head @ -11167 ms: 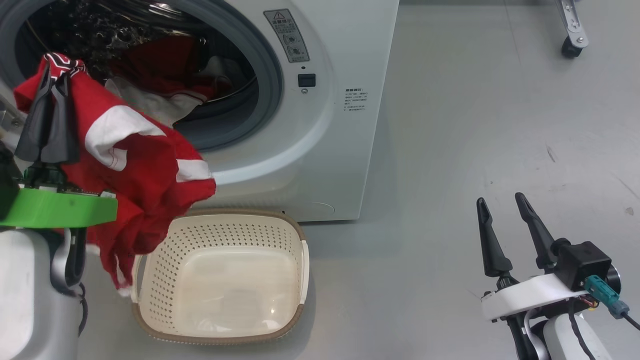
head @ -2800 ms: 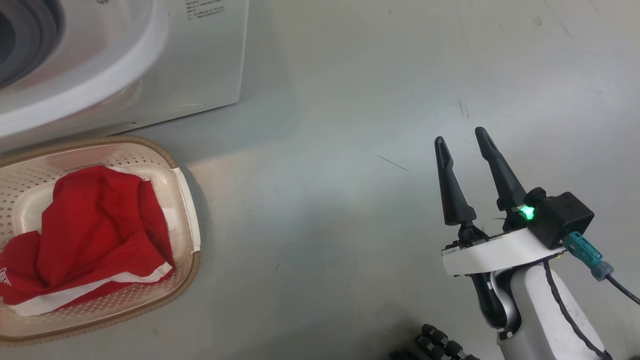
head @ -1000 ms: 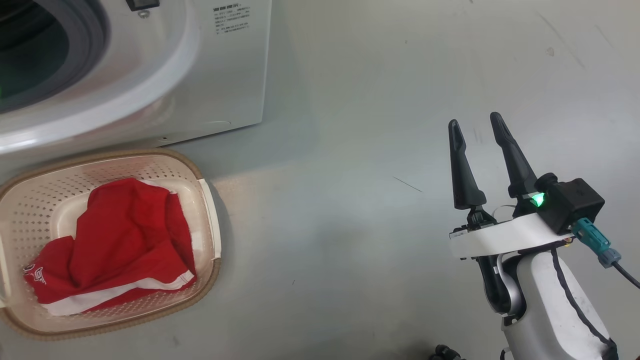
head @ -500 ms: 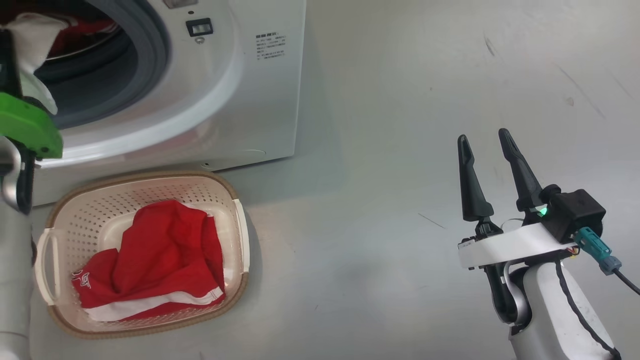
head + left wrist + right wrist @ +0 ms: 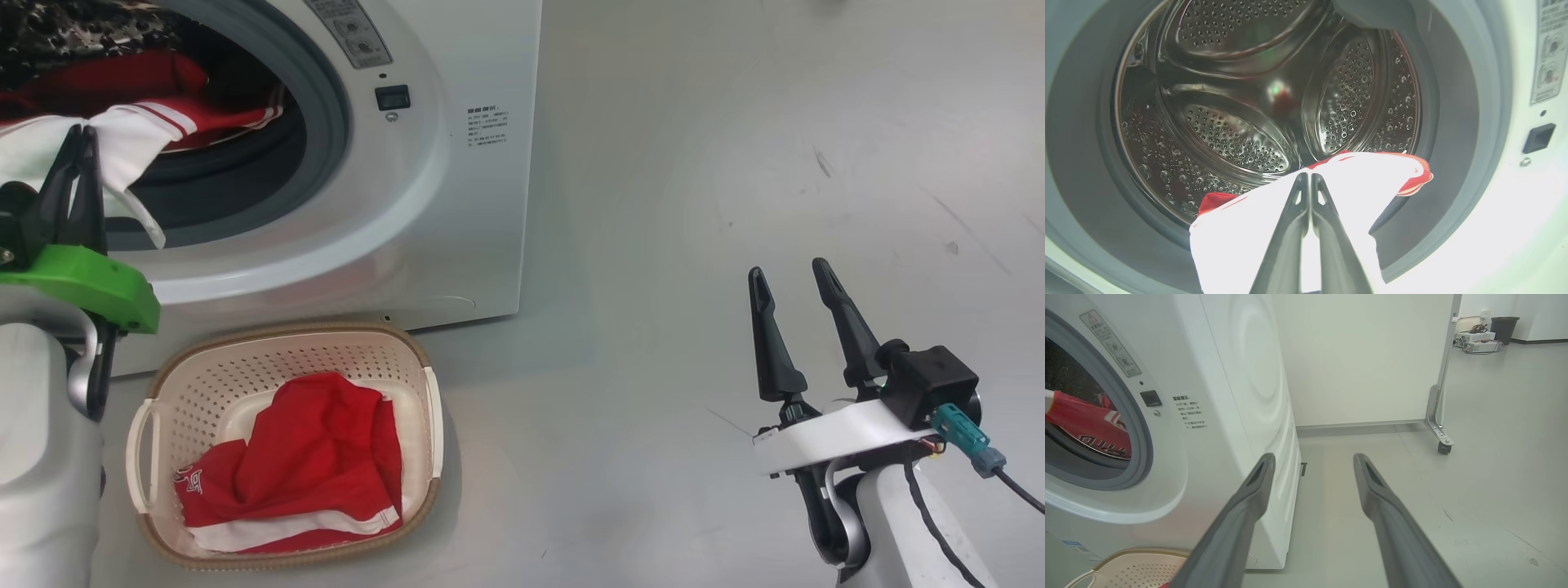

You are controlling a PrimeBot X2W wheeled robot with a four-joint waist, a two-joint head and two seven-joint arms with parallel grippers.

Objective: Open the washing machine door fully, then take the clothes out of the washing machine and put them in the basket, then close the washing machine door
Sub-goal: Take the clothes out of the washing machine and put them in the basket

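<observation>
the left pincer (image 5: 1306, 179) is clenched on the white panel of a red-and-white garment (image 5: 131, 135) at the mouth of the washing machine (image 5: 482, 204). the right pincer (image 5: 787, 271) hangs released over the floor (image 5: 653, 245). best, i judge, to draw the cloth up and out over the grey rubber ring (image 5: 326, 139) so its tail clears. then let go only above the basket (image 5: 286, 333) just below the opening, where one red piece (image 5: 318, 441) lies.

1 washing machine (image 5: 457, 204), 1 basket (image 5: 245, 371), 1 red garment (image 5: 310, 457) in it, perhaps 2 more garments (image 5: 122, 139) at the drum (image 5: 1233, 139).
</observation>
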